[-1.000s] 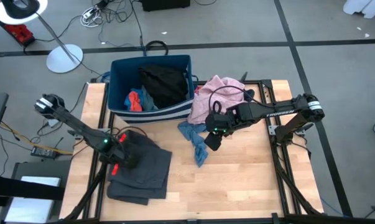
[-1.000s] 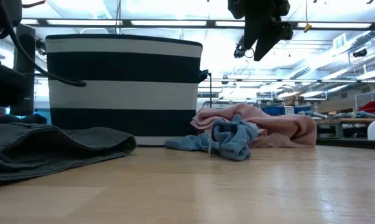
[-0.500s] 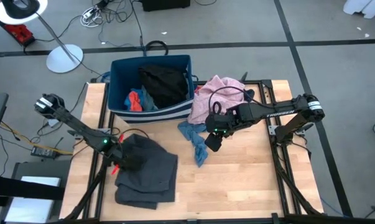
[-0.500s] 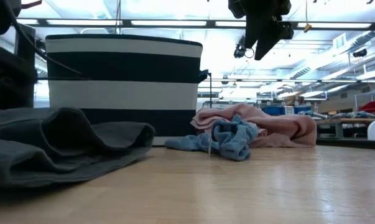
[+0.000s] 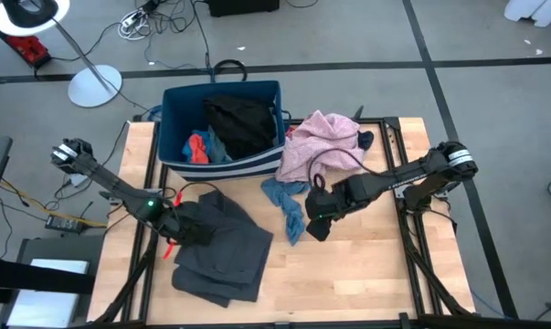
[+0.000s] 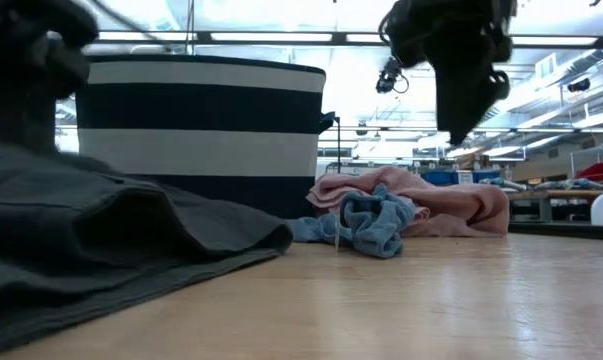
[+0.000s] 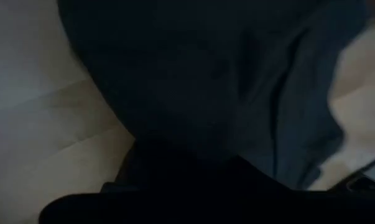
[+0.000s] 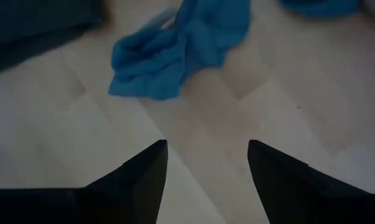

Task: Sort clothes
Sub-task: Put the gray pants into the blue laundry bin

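Grey-blue garment (image 8: 175,56) just ahead of right hand (image 8: 206,165) | fingers spread wide, empty

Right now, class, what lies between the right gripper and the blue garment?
Only bare wooden table, seen in the right wrist view, between the open right gripper and the blue garment.

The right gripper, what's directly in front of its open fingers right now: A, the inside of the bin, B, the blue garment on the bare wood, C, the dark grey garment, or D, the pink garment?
B: in the right wrist view the right gripper has its fingers spread over bare wood, and the blue garment lies crumpled just ahead of them, not yet touched.
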